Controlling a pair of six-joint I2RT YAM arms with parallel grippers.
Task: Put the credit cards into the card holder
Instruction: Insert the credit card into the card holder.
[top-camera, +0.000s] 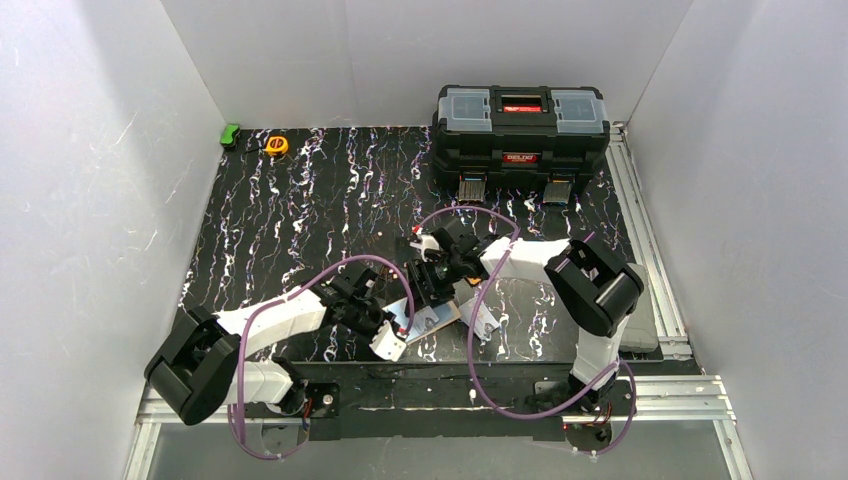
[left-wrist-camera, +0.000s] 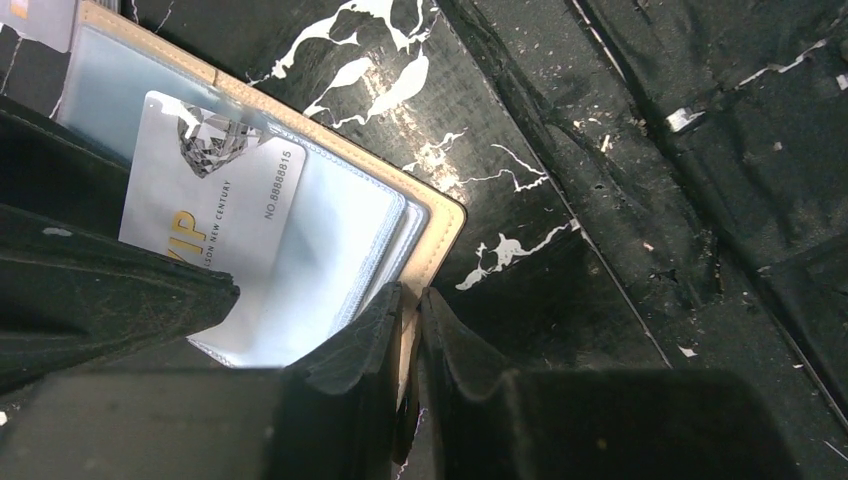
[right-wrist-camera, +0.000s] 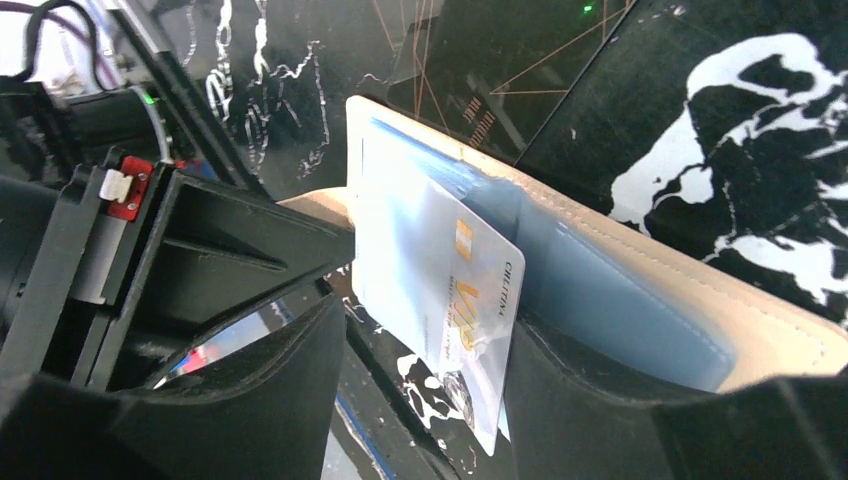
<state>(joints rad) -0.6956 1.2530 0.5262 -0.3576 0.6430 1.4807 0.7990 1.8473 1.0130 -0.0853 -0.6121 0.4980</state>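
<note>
Where we look down from above, both arms meet over the open card holder (top-camera: 436, 320) near the table's (top-camera: 300, 200) front edge. From the left wrist, the left gripper (left-wrist-camera: 410, 305) pinches narrow on the holder's beige cover edge, the silver-white card (left-wrist-camera: 205, 195) under a clear sleeve. From the right wrist, the right gripper (right-wrist-camera: 425, 400) stands wide, that card jutting from the sleeve between its fingers; contact we cannot tell.
</note>
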